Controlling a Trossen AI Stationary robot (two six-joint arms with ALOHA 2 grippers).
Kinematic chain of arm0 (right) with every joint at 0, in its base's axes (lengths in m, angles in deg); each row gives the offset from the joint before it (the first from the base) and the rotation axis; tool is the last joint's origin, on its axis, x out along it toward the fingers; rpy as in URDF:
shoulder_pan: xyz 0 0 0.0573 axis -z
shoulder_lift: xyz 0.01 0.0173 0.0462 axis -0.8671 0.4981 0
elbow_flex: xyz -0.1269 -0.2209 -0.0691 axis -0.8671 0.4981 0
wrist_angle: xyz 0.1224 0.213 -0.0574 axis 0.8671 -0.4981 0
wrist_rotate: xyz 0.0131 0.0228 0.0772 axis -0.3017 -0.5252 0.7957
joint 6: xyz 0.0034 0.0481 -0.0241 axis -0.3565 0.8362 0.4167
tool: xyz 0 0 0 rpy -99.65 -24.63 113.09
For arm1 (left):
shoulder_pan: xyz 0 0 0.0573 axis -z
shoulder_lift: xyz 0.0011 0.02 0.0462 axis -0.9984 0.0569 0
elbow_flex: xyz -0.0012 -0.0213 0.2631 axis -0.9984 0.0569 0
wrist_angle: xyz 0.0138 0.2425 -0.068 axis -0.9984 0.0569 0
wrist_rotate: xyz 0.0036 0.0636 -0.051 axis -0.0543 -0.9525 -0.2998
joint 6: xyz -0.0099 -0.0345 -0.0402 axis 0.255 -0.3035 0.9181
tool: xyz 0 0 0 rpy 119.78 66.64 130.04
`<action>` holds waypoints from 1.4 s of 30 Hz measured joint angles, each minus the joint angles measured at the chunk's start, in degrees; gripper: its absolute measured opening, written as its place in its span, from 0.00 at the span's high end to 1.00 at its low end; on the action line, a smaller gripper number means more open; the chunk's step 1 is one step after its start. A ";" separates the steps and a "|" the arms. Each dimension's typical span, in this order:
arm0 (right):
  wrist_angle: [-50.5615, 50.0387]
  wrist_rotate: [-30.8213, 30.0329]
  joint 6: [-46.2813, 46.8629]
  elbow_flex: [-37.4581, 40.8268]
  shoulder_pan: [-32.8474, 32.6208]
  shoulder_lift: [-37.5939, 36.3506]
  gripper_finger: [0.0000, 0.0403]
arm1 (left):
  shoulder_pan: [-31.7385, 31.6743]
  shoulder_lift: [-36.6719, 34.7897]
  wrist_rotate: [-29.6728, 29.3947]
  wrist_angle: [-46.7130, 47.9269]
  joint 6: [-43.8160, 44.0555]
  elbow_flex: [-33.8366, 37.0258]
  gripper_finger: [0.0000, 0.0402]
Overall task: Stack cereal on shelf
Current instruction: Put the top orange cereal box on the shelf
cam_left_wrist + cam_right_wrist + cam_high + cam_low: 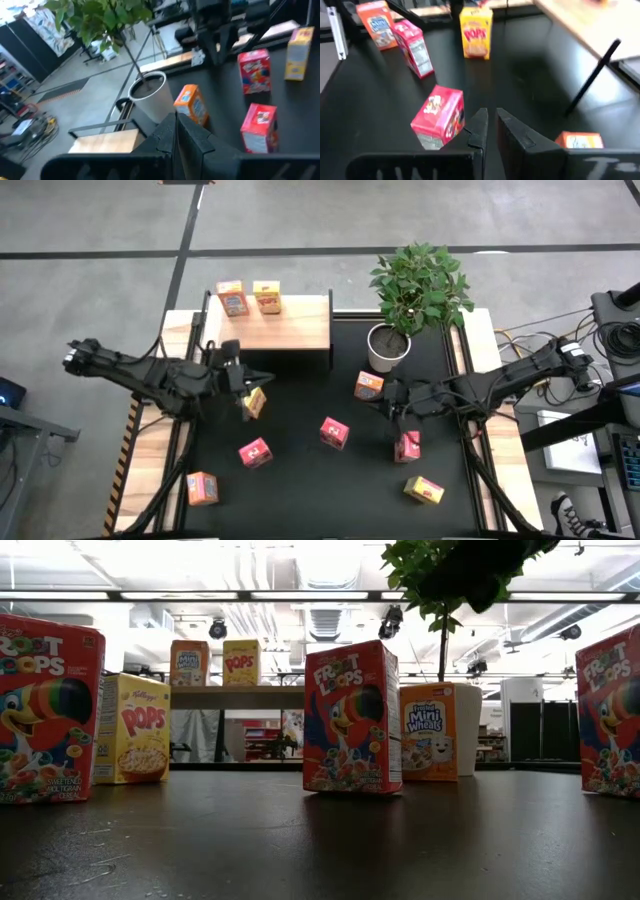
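Two cereal boxes [250,298] are sitting on the shelf [290,330] at twelve o'clock while seven light, crushable ones are waiting across the tabletop [300,480], best pinched across their narrow sides; both arms' jaws are nearly closed, empty.

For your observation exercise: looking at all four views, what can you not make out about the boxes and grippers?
- Left gripper: from above it overlaps a yellow box; whether it is gripped cannot be told.
- Right gripper: jaw gap too small from above.
- Red box: cut by the low view's edge.
- Shelf box print: too small from above.
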 joint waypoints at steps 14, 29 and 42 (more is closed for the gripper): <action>-24.76 -4.09 9.68 -10.31 2.41 4.89 0.93 | 0.15 -11.83 -0.30 -11.29 -3.10 11.49 1.00; -28.68 -1.53 4.28 -15.39 9.53 9.48 0.64 | 0.12 -19.02 -0.88 -11.00 -1.74 16.12 1.00; -28.77 -2.42 2.07 -9.66 10.25 9.29 0.37 | 0.12 -23.55 -1.84 -12.55 -3.14 18.03 1.00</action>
